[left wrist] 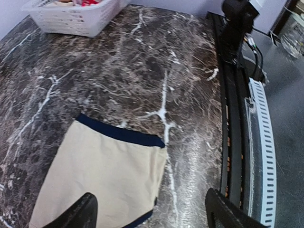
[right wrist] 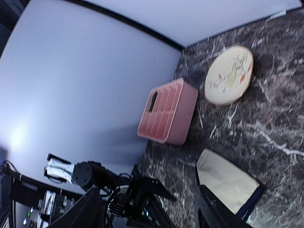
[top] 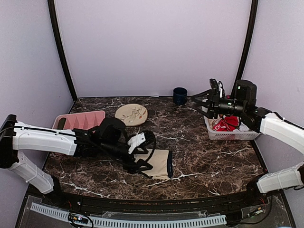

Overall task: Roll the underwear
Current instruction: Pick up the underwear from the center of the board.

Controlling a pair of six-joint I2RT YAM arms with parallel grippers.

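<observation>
Underwear [top: 161,164] lies flat toward the front of the bench [top: 204,156]. The left pincer [left wrist: 151,213] hangs spread wide, straddling its near edge, and looks poised to catch that edge and start the roll. The right pincer [right wrist: 152,212], spread and empty, hangs high by the white basket [top: 228,134], so the marble between them is free for rolling.

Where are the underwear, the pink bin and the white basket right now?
underwear [left wrist: 109,175], left wrist view, middle of the beige fabric panel.
pink bin [right wrist: 183,116], right wrist view, its outer side wall.
white basket [top: 232,135], top external view, its near wall.
</observation>
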